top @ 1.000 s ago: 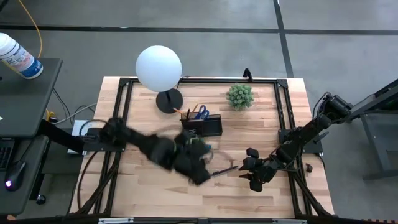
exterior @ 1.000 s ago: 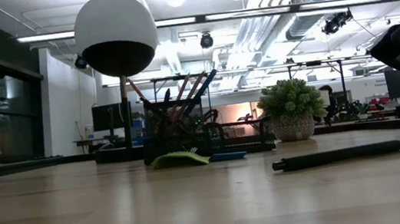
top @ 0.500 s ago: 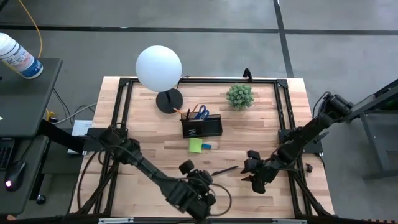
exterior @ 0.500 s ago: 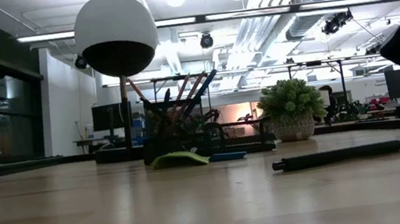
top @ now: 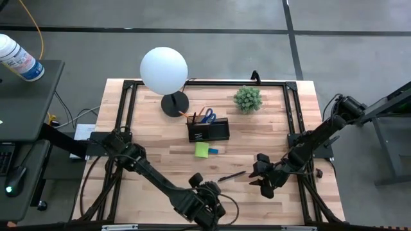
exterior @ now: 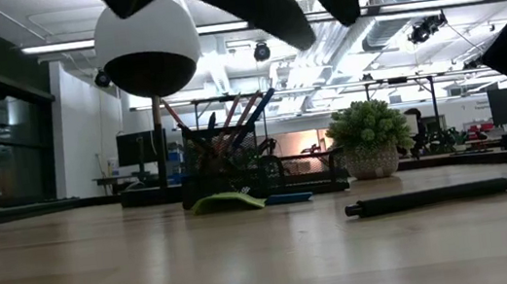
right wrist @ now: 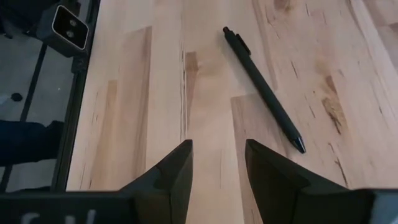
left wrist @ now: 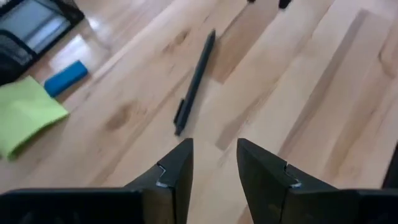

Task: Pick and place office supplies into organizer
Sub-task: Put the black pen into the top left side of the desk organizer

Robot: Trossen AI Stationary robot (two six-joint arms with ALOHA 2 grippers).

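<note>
Fingers of both arms stand slightly parted and empty: left gripper [left wrist: 214, 163] near the tabletop's [top: 154, 160] front edge, right gripper [right wrist: 216, 163] toward its right side. Between them lies a dark pen [top: 232, 175]. Lime-green sticky-note pad [top: 202, 150] and small blue block [top: 213, 151] rest just before the organizer [top: 208, 129].

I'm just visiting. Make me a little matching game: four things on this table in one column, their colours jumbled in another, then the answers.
Things:
1. pen
2. sticky-note pad
3. small block
4. lamp globe

Colours:
A. white
B. lime green
C. black
D. blue

Pairs: 1-C, 2-B, 3-D, 4-A
</note>
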